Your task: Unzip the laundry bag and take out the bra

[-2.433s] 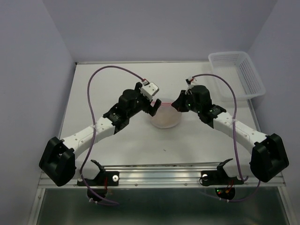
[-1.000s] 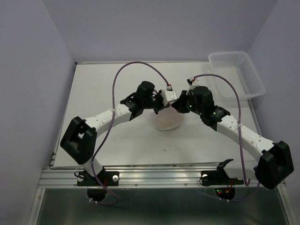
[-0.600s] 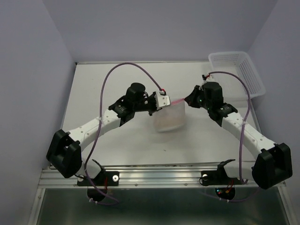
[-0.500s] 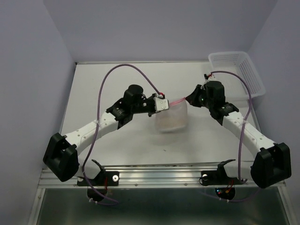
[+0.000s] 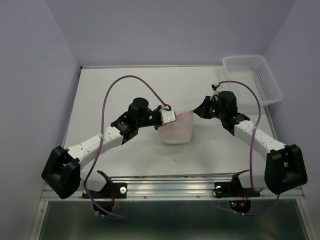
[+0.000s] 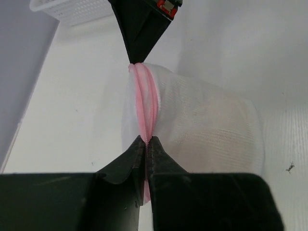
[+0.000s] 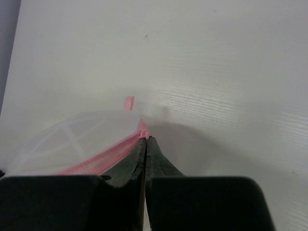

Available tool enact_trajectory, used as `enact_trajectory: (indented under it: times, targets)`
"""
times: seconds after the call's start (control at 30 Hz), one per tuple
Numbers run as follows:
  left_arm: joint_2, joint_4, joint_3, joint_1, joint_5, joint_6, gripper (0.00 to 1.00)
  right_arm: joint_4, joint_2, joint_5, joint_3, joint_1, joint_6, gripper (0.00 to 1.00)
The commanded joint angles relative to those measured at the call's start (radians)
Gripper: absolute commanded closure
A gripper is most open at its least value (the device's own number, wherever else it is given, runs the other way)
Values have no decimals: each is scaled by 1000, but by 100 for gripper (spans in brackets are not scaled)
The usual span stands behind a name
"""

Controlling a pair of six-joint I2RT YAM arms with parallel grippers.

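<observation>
The laundry bag (image 5: 177, 130), a white mesh pouch with pink trim, hangs between my two grippers over the middle of the table. Its pink zipper band (image 5: 185, 114) is stretched taut between them. My left gripper (image 5: 167, 116) is shut on the zipper band (image 6: 146, 115) at the bag's left end. My right gripper (image 5: 198, 111) is shut on the zipper's other end (image 7: 144, 132). In the left wrist view the right gripper's fingers (image 6: 139, 33) pinch the far end. A faint beige tint (image 6: 204, 113) through the mesh is the bra inside; its shape is unclear.
A white plastic lattice basket (image 5: 252, 77) stands at the back right corner, also seen as the basket (image 6: 72, 7) in the left wrist view. A small pink tab (image 7: 128, 102) sticks up from the bag's edge. A dark speck (image 5: 175, 160) lies on the table.
A second ago both grippers stood close together over the bag. They have since drawn apart, stretching the pink zipper band between them, and the bag has shifted slightly toward the near edge.
</observation>
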Motion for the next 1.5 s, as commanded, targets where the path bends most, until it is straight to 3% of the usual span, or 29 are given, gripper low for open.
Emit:
enact_trajectory:
  times: [0.0, 0.07, 0.2, 0.33, 0.37, 0.4, 0.43, 0.47, 0.5, 0.63, 0.9, 1.47]
  targets:
    - [52, 102, 53, 0, -26, -176, 85, 41, -130, 104, 15, -45, -74, 99]
    - [80, 129, 52, 0, -53, -220, 85, 41, -165, 77, 15, -45, -72, 99]
    - [178, 172, 76, 1, -241, -269, 88, 23, -233, 51, 27, -45, -83, 99]
    - [299, 172, 202, 7, -386, -318, 95, 34, -271, 73, 27, -45, -101, 99]
    - [331, 168, 223, 10, -391, -326, 93, 43, -270, 70, 23, -36, -103, 99]
    - [344, 148, 259, 12, -410, -349, 84, 60, -262, 77, 7, -22, -94, 99]
    - [348, 131, 274, 12, -414, -357, 83, 64, -262, 80, 1, -13, -94, 99]
    - [351, 111, 288, 12, -409, -361, 31, 66, -250, 80, -4, -3, -83, 99]
    - [345, 91, 297, 12, -377, -358, 2, 72, -244, 85, -13, 10, -77, 99]
    - [266, 27, 256, 12, -224, -322, 1, 80, -228, 117, -39, 83, -65, 99]
    - [89, 70, 142, 9, -26, -282, 1, 74, -240, 125, -47, 116, -60, 99]
    - [368, -254, 513, -13, 31, -13, 1, 63, -290, -21, -45, 125, -129, 99]
